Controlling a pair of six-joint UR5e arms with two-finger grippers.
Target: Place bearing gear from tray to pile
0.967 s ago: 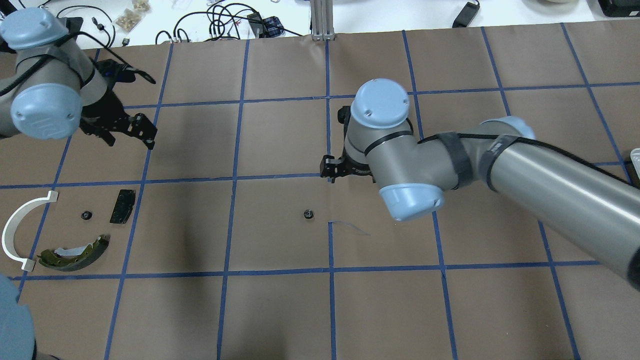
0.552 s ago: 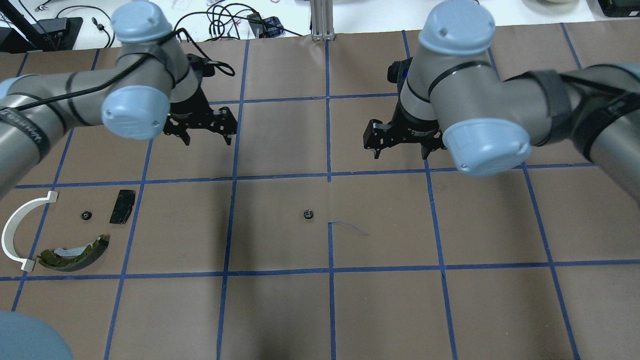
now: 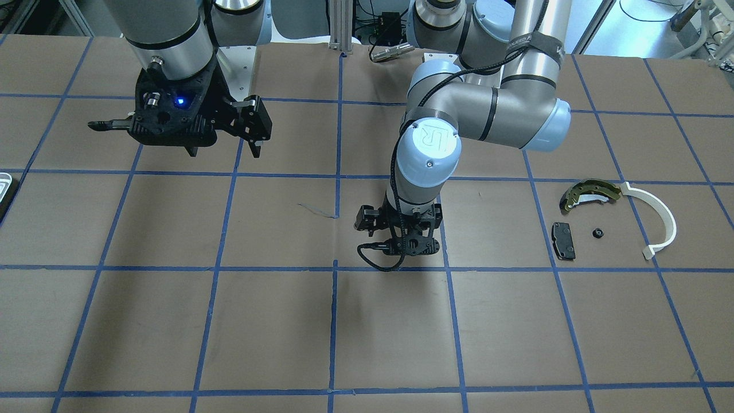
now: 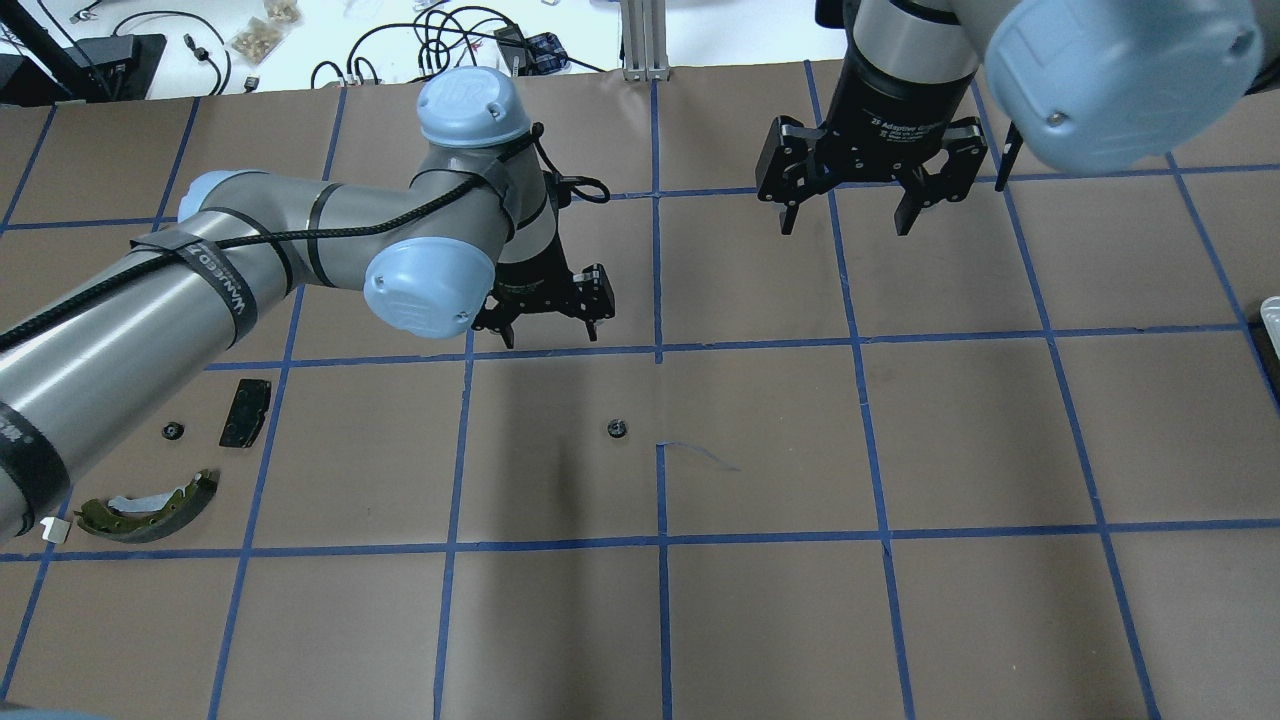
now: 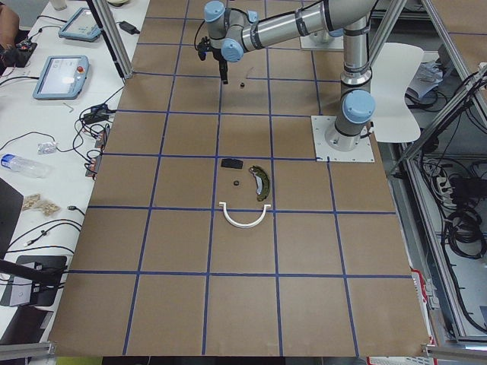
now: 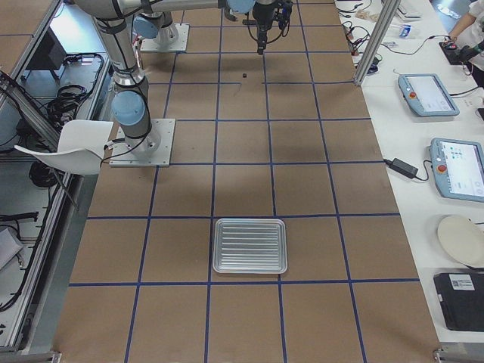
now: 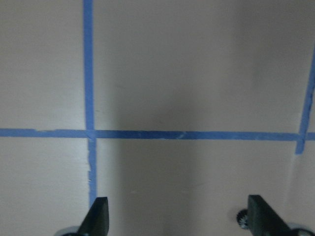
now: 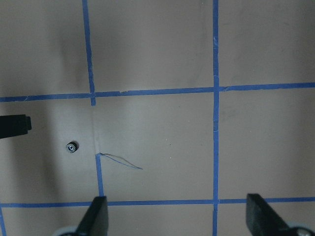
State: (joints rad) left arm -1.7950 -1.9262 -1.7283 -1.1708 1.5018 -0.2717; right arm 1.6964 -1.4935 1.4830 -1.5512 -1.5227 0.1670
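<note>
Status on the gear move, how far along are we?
Done: one gear lies in the pile by the black pad. In hand: nothing; the right gripper is open, the left gripper open near a second gear mid-table. Left: grasp it and carry it to the pile. The tray looks empty.

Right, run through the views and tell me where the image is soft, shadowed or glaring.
Left wrist view: dim and soft, tape edges fuzzy, the bearing gear a blur at the bottom edge. Right wrist view: brighter, sharper, that gear small but crisp. Overhead view: a broad soft shadow on the paper below the left gripper. Front-facing view: a blue light glows on a black wrist housing.
</note>
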